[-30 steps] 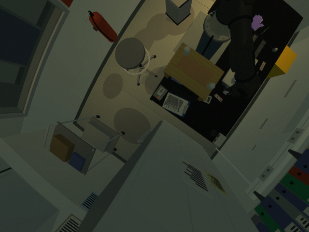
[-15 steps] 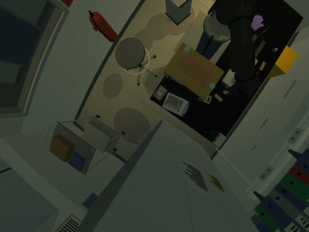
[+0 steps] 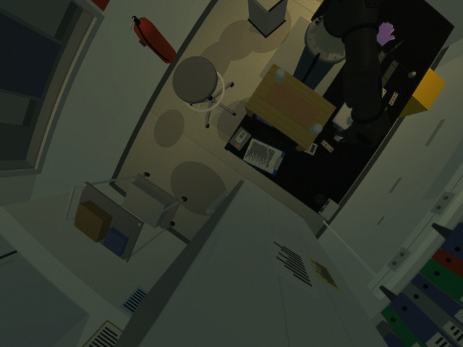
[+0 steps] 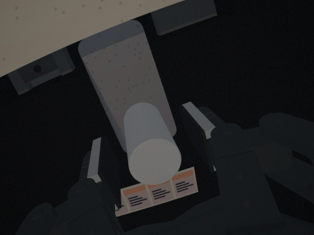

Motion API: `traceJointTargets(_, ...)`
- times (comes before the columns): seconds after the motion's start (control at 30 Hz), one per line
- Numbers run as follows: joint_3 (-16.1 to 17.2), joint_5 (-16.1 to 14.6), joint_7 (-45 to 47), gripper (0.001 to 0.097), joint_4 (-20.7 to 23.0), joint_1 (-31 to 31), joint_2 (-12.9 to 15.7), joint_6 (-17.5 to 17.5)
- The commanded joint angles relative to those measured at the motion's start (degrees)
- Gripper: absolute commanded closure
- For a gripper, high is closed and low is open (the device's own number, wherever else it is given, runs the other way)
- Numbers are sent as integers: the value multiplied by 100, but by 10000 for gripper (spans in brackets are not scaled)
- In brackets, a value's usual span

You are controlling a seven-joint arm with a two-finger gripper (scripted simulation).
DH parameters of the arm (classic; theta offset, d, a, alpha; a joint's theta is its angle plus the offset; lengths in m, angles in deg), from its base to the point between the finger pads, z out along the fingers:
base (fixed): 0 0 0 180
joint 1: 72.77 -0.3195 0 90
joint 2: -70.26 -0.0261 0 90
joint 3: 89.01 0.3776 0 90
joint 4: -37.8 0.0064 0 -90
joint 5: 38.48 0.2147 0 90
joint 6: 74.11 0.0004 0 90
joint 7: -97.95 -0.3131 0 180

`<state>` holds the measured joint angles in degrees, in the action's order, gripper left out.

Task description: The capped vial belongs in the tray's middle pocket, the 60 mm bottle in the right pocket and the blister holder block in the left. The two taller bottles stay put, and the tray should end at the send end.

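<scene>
A pale bottle [image 4: 148, 141] with a flat white cap stands on the black bench top right beside a pale speckled tray [image 4: 63, 27], between the fingers of my gripper [image 4: 152, 162]. My gripper is open and holds nothing. Under the bottle lies a label strip [image 4: 159, 192] with orange headers. In the side camera my dark arm [image 3: 361, 74] reaches down to the bench beside the tray [image 3: 342, 116]. Two bottles [image 3: 279, 76] [image 3: 316, 129] stand on a wooden crate at opposite corners. The pockets of the tray are hidden from me.
The wooden crate [image 3: 291, 106] sits on the bench close to my arm, with a clipboard [image 3: 263, 155] in front of it. A yellow box [image 3: 424, 93] stands at the bench's far side, and a stool [image 3: 196, 80] stands on the floor.
</scene>
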<state>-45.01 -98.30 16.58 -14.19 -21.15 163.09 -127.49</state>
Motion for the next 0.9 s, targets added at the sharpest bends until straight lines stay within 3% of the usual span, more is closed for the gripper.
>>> traceJointTargets(0.0,2,0,0,451,1,0,-5,0)
traceJointTargets(0.23,2,0,0,451,1,0,-5,0)
traceJointTargets(0.87,2,0,0,826,1,0,-5,0)
